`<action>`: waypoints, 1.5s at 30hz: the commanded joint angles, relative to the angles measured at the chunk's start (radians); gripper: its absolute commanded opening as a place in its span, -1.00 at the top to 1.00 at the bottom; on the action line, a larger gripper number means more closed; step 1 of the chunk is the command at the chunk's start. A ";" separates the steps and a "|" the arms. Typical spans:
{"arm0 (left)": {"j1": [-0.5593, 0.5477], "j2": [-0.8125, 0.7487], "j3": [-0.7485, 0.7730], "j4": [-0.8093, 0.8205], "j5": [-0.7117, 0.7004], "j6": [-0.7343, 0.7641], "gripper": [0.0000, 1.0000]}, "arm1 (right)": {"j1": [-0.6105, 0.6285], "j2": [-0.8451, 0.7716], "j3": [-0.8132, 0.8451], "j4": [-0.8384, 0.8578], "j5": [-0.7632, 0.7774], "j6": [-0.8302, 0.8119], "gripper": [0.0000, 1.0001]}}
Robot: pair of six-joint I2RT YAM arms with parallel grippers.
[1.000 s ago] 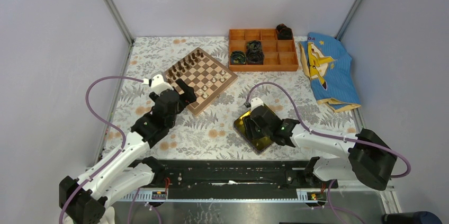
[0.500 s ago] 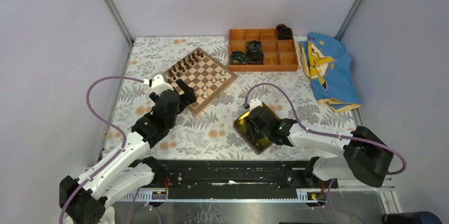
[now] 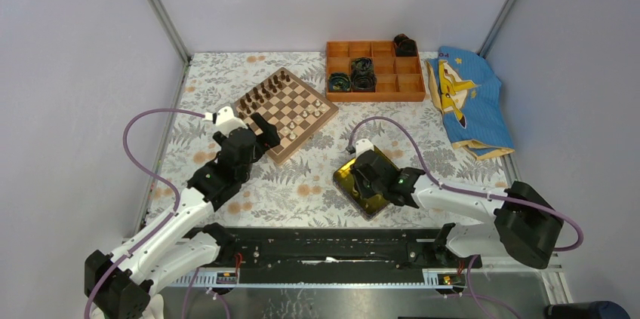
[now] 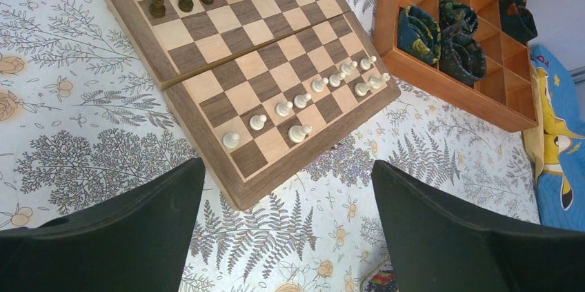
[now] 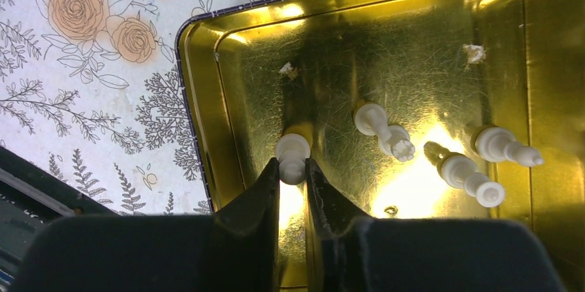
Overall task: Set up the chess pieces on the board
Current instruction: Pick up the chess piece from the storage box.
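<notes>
The right gripper (image 5: 292,173) clamps a cream chess piece (image 5: 292,152) in the tray (image 5: 200,99), axis seemingly 12-to-6 between its fingers; the board (image 3: 285,111) lies at 11 o'clock, nearer the wide-open left gripper (image 4: 286,237)

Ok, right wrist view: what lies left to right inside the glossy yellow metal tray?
Cream-white chess piece in the right gripper → cream-white piece with a notched top → cream-white piece with a disc end → cream-white pointed piece.
</notes>
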 commanded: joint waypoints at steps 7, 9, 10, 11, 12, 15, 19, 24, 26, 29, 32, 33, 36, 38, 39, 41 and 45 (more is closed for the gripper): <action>-0.008 -0.011 -0.009 0.027 -0.017 -0.002 -0.97 | 0.017 -0.080 0.086 -0.092 0.051 -0.022 0.91; -0.008 -0.012 -0.008 0.026 -0.017 -0.002 -0.97 | 0.018 -0.090 0.098 -0.109 0.053 -0.025 0.92; -0.008 -0.013 -0.008 0.026 -0.017 -0.002 -0.97 | 0.020 -0.095 0.106 -0.119 0.053 -0.024 0.92; -0.008 -0.011 -0.008 0.027 -0.017 -0.002 -0.97 | 0.020 -0.099 0.115 -0.130 0.054 -0.026 0.92; -0.009 -0.012 -0.007 0.026 -0.017 -0.001 -0.97 | 0.021 -0.104 0.122 -0.143 0.056 -0.028 0.92; -0.009 -0.015 -0.007 0.027 -0.017 -0.001 -0.97 | 0.022 -0.118 0.152 -0.178 0.066 -0.035 0.93; -0.009 -0.015 -0.006 0.026 -0.018 -0.002 -0.97 | 0.024 -0.122 0.201 -0.214 0.075 -0.051 0.95; -0.008 -0.017 -0.002 0.027 -0.019 0.001 -0.97 | 0.025 -0.071 0.277 -0.228 0.080 -0.086 0.97; -0.009 -0.020 0.000 0.024 -0.021 0.001 -0.97 | 0.023 -0.031 0.315 -0.227 0.081 -0.105 0.97; -0.009 -0.024 0.000 0.022 -0.026 0.001 -0.97 | 0.024 0.040 0.374 -0.220 0.081 -0.135 0.98; -0.009 -0.028 0.001 0.020 -0.029 0.001 -0.97 | 0.025 0.108 0.442 -0.219 0.080 -0.164 1.00; -0.009 -0.031 0.000 0.019 -0.029 0.001 -0.97 | 0.025 0.129 0.463 -0.214 0.080 -0.173 1.00; -0.009 -0.036 0.001 0.018 -0.030 0.001 -0.97 | 0.025 0.195 0.528 -0.203 0.085 -0.203 1.00; -0.009 -0.043 0.003 0.014 -0.032 0.000 -0.97 | 0.023 0.240 0.573 -0.200 0.086 -0.219 1.00; -0.009 -0.047 0.003 0.013 -0.034 0.000 -0.97 | 0.023 0.265 0.604 -0.200 0.087 -0.228 1.00; -0.008 -0.052 0.005 0.010 -0.035 0.000 -0.97 | 0.020 0.313 0.651 -0.197 0.087 -0.245 1.00; -0.009 -0.057 0.013 0.001 -0.041 0.001 -0.97 | -0.008 0.402 0.738 -0.183 0.054 -0.259 1.00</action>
